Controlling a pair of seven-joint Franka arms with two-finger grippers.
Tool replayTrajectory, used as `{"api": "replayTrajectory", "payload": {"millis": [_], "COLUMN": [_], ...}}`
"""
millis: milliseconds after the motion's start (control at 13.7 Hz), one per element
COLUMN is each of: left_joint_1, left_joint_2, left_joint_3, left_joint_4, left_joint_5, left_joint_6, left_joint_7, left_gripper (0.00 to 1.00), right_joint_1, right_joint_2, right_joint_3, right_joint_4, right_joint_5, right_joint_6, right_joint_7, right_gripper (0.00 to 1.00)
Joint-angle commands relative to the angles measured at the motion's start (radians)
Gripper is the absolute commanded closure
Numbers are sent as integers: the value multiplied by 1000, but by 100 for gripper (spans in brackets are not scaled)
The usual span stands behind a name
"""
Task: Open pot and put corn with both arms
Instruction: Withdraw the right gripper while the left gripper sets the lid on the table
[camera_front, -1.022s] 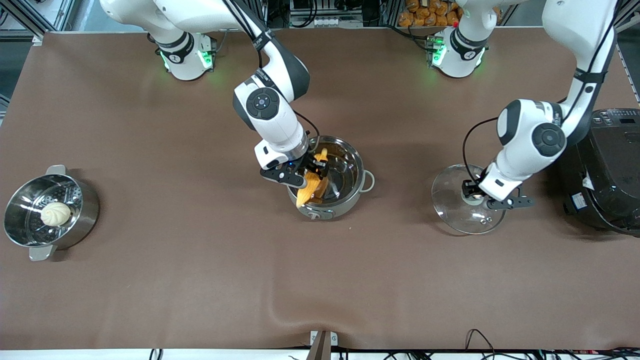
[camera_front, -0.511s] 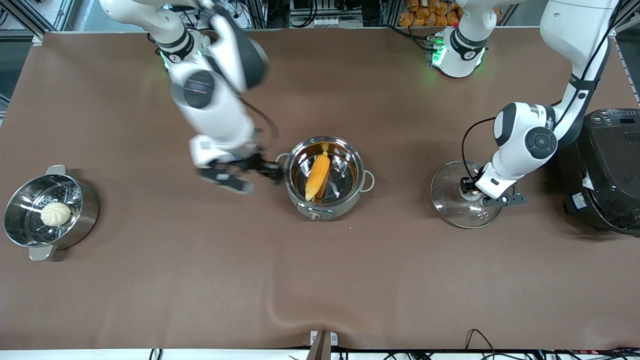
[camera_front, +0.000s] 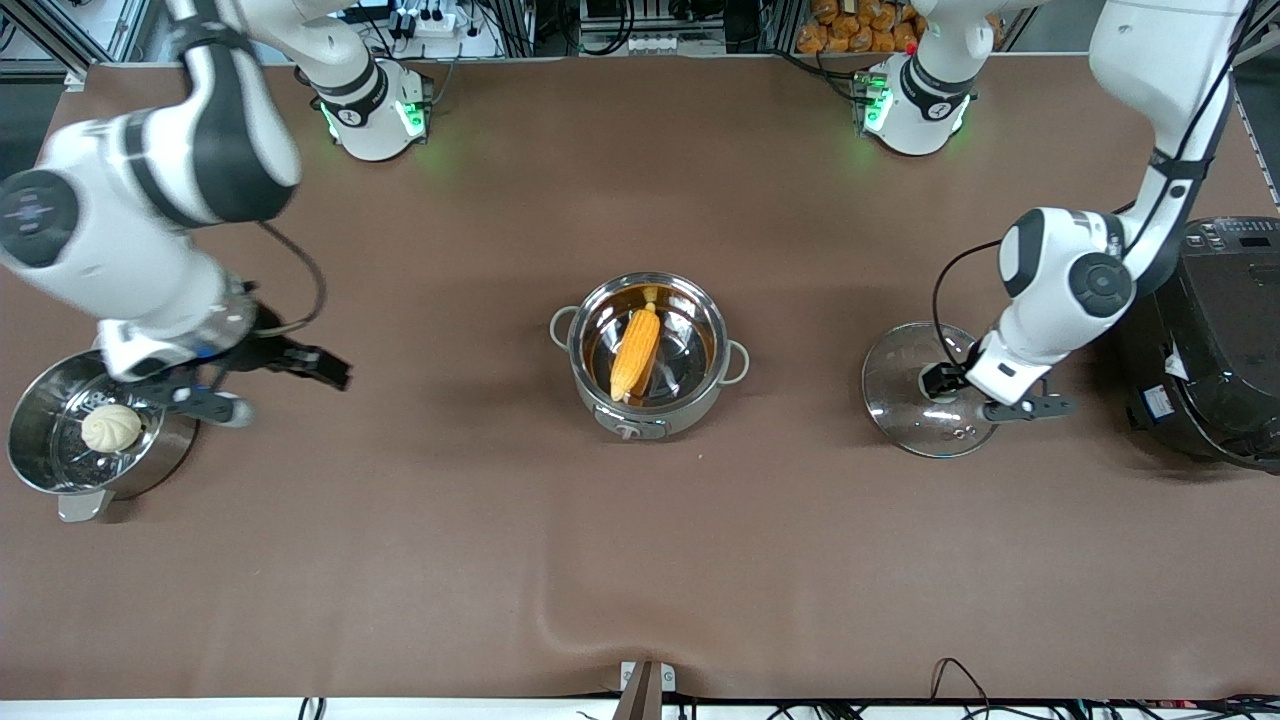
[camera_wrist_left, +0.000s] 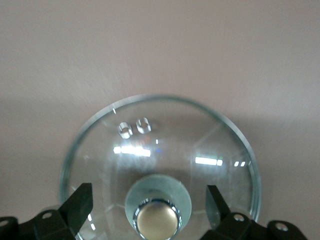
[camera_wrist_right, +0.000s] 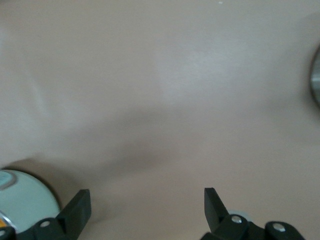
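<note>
The steel pot (camera_front: 700, 385) stands uncovered mid-table on its grey-green base. The yellow-orange corn (camera_front: 636, 352) lies inside it. The clear glass lid (camera_front: 900, 400) lies on the table toward the left arm's end of the table. My left gripper (camera_front: 945, 388) is open over the lid. In the left wrist view the lid (camera_wrist_left: 160, 145) fills the lower middle of the picture, and my left gripper (camera_wrist_left: 149, 195) has a finger on either side of the copper-coloured knob (camera_wrist_left: 157, 219), apart from it. My right gripper (camera_front: 270, 385) is open and empty, beside the steamer pot; the right wrist view shows it (camera_wrist_right: 146, 196) over bare table.
The steel steamer pot (camera_front: 40, 470) with a pale bun (camera_front: 110, 427) stands at the right arm's end of the table. The large black cooker (camera_front: 1215, 340) stands at the left arm's end, close to the left arm. The brown table cover (camera_front: 640, 560) has a fold near the front edge.
My right gripper let go of the corn, which now lies in the pot, and swung away to the steamer pot. My left gripper stayed at the lid.
</note>
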Motion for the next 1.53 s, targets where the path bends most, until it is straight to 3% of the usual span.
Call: {"api": "replayTrajectory", "payload": {"millis": [0, 146, 365, 730, 1022, 1460], "left_joint_1": [14, 7, 7, 5, 10, 4], "left_joint_2": [-75, -81, -81, -80, -129, -221], "left_joint_3": [-14, -15, -32, -66, -66, -75], "left_joint_4": [116, 240, 432, 731, 771, 738], "left_joint_5": [15, 12, -3, -42, -96, -103], "left_joint_6": [-162, -289, -533, -883, -1036, -1098], "left_joint_7": [-30, -35, -24, -24, -21, 49], "left_gripper": [0, 0, 0, 0, 0, 0], "right_joint_1": [-72, -99, -113, -113, -120, -129], "right_joint_2": [-73, -96, -87, -88, -87, -84], "right_joint_3": [18, 18, 18, 20, 20, 17], "right_joint_4": [-19, -4, 120, 197, 222, 228], "right_joint_5": [-5, -7, -11, -39, -37, -36], "right_joint_6": [-80, -123, -227, -240, -292, -284], "right_joint_7": [-116, -168, -172, -158, -156, -161], "right_gripper": [0, 0, 0, 0, 0, 0]}}
